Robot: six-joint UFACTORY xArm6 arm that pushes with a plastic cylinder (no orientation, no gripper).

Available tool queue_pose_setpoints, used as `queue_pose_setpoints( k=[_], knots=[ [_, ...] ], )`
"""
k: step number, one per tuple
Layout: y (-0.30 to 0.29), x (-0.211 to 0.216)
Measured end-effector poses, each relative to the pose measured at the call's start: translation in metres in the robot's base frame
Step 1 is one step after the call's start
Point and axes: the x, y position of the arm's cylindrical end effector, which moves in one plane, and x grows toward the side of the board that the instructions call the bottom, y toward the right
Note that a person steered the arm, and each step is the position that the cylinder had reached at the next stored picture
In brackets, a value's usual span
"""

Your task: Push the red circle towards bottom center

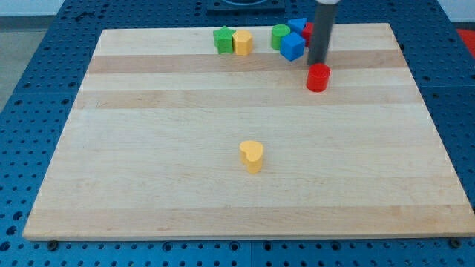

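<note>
The red circle stands on the wooden board at the upper right. My tip is at the red circle's top edge, just above it in the view, touching or nearly touching it. The dark rod rises from there out of the view's top.
A yellow heart block lies near the board's middle. Along the top edge stand a green block, a yellow block, a green circle and a blue cube. Another blue block and a red block sit behind the rod.
</note>
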Motion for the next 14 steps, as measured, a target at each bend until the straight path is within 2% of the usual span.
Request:
queue_pose_setpoints(
  k=[1,3,5,8,11,13,14],
  knots=[
    [0.004,0.021],
    [-0.053,0.039],
    [-0.08,0.068],
    [-0.087,0.119],
    [-0.087,0.148],
    [-0.089,0.152],
    [-0.097,0.115]
  ],
)
